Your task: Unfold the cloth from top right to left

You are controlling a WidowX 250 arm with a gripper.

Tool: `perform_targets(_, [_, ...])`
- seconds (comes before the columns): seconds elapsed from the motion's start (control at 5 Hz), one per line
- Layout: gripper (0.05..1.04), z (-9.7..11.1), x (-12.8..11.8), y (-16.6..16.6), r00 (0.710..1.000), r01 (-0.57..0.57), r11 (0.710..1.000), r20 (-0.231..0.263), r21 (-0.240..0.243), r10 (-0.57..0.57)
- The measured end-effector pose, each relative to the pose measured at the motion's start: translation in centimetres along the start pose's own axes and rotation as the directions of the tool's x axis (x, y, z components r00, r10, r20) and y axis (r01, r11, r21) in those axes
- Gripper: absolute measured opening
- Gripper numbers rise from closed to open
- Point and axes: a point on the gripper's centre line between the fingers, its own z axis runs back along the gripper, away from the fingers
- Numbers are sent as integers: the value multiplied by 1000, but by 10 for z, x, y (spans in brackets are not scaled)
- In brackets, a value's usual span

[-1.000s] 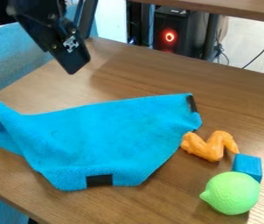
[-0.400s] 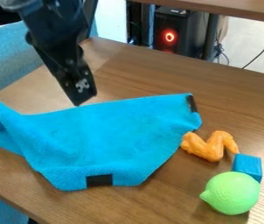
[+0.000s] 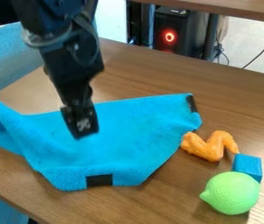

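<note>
Pincer (image 3: pixel 83 131) over the blue cloth (image 3: pixel 131 140), hanging down from upper left, and whether it's spread or pressed together, I cannot tell! The cloth lies rumpled across the left and middle of the wooden counter (image 3: pixel 239 100), black patches at its left end, upper right corner and lower edge. Off its right side sits an orange toy chicken wing (image 3: pixel 207 146), then a blue block (image 3: pixel 248 165), with a green lime (image 3: pixel 232 192) right up front!

Observe at right, on brown table (image 3: pixel 158 72), orange wing-shaped toy (image 3: pixel 207 148); blue block (image 3: pixel 248 166) just beside; green lemon-shaped toy (image 3: pixel 232 193) nearer. Note blue fabric (image 3: pixel 12 57) at left. Record beyond far edge black case (image 3: pixel 187 37) with glowing red ring (image 3: pixel 169 36), dark cable (image 3: pixel 262 50) farther right.
</note>
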Motion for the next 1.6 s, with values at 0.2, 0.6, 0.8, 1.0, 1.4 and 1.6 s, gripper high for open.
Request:
perform_targets(0.2, [1000, -4, -8, -19, 979, 197, 979, 63, -45, -194])
perform_targets(0.6, [1000, -13, -18, -41, 921, 381, 921, 122, -82, -370])
perform_targets(0.8, [1000, -27, -18, -43, 918, 395, 917, 60, -60, -392])
perform_targets(1.0, [1000, -38, -12, -43, 918, 394, 919, 34, 1, -394])
perform_targets(1.4, [1000, -62, -5, -38, 933, 359, 933, -17, 19, -358])
perform_targets(1.6, [951, -71, -7, -40, 935, 353, 936, -43, -3, -353])
